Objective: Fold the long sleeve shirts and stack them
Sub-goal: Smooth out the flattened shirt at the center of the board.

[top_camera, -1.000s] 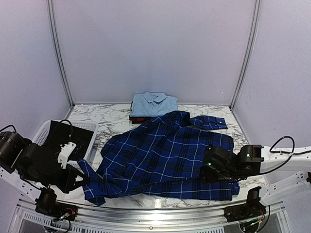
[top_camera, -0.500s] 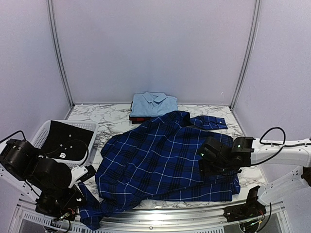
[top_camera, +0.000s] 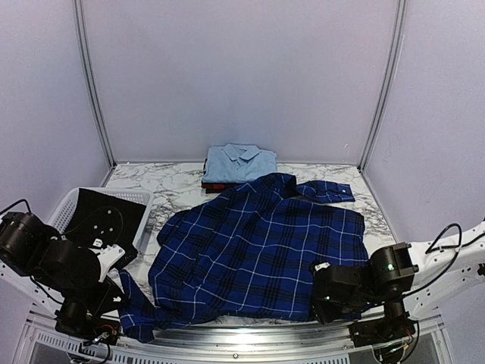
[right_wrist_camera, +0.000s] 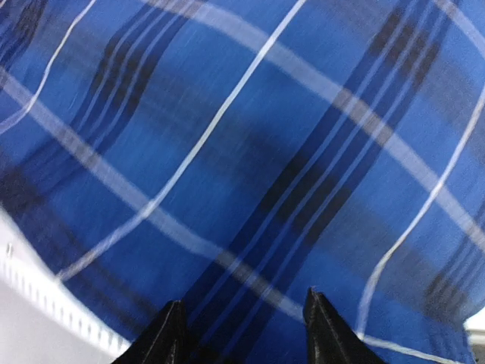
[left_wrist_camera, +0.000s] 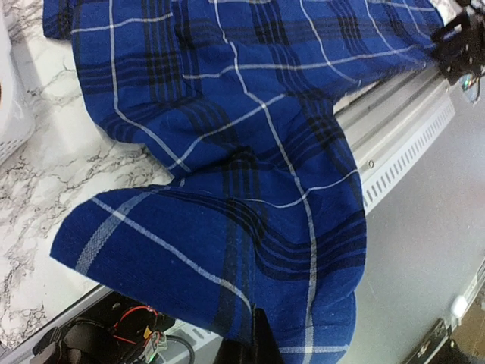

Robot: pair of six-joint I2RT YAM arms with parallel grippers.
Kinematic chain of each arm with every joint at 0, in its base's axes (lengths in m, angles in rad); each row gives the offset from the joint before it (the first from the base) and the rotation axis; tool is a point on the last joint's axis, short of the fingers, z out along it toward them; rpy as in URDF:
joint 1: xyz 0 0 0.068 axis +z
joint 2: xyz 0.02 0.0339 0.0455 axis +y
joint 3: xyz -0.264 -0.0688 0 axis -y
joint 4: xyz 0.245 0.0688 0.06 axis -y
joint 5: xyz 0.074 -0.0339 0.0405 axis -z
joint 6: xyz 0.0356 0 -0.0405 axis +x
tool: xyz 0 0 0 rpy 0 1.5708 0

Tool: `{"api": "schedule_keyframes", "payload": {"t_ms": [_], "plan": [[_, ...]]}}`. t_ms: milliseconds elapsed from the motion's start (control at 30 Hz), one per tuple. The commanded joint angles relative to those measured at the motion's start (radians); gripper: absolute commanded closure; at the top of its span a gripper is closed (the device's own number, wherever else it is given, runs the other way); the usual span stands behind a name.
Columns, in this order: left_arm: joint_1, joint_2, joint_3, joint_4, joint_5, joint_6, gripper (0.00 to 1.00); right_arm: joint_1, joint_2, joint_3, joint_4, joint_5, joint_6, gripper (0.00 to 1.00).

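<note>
Left jaws pinch the navy shirt's (top_camera: 258, 250) near corner, draped off the surface (top_camera: 182, 193) edge, while right jaws stand spread over its near-right hem, seemingly to draw it flat for folding.

Centre: spread shirt (top_camera: 258, 250) is laid across the table (top_camera: 178, 186), one corner hung over the near edge.
Behind: folded stack (top_camera: 239, 163) is set.
Left: basket (top_camera: 68, 201) is placed.
</note>
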Motion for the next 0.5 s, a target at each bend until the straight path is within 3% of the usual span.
{"api": "schedule_keyframes", "payload": {"t_ms": [0, 100, 200, 467], "plan": [[0.004, -0.014, 0.088, -0.051, -0.172, -0.106, 1.00, 0.129, -0.036, -0.037, -0.010, -0.065, 0.188, 0.51], [0.014, -0.007, 0.134, -0.045, -0.247, -0.149, 1.00, 0.179, -0.011, -0.073, 0.039, -0.089, 0.231, 0.51], [0.037, 0.046, 0.178, -0.014, -0.283, -0.097, 1.00, 0.195, 0.024, -0.085, 0.093, -0.080, 0.244, 0.51], [0.336, 0.345, 0.160, 0.306, -0.004, 0.248, 1.00, 0.195, 0.048, 0.069, 0.068, 0.164, 0.247, 0.43]]}}
